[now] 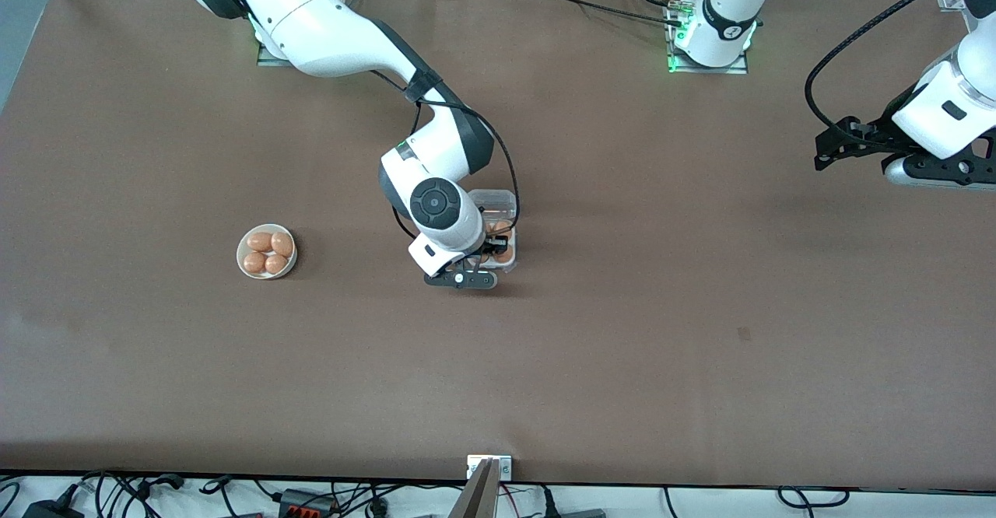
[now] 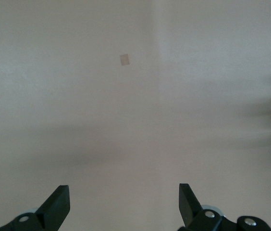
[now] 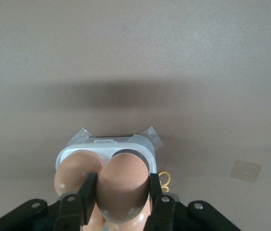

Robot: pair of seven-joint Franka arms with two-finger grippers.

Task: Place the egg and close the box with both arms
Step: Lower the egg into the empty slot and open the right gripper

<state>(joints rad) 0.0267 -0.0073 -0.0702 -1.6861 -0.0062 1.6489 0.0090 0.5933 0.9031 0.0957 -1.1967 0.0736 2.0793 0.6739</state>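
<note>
Brown surface [image 1: 622, 347] fills the front view, and the right gripper [image 1: 498, 250] is down over the box [image 1: 498, 226], which sits mid-surface with its clear lid swung open on the side toward the robot bases. Toward the right arm's end from the box, well apart, a round white dish [image 1: 266, 252] holds four eggs. Over at the left arm's end, the left gripper [image 1: 836, 148] hangs in the air, waiting.

Left wrist view now: the left gripper [image 2: 124, 204] has its jaws spread wide with nothing between them, bare surface [image 2: 126, 120] below.

Right wrist view: the right gripper [image 3: 121, 192] has its jaws closed on the egg [image 3: 123, 185], held right above the box [image 3: 106, 147], with another egg [image 3: 75, 171] seated in a cell just beside it
</note>
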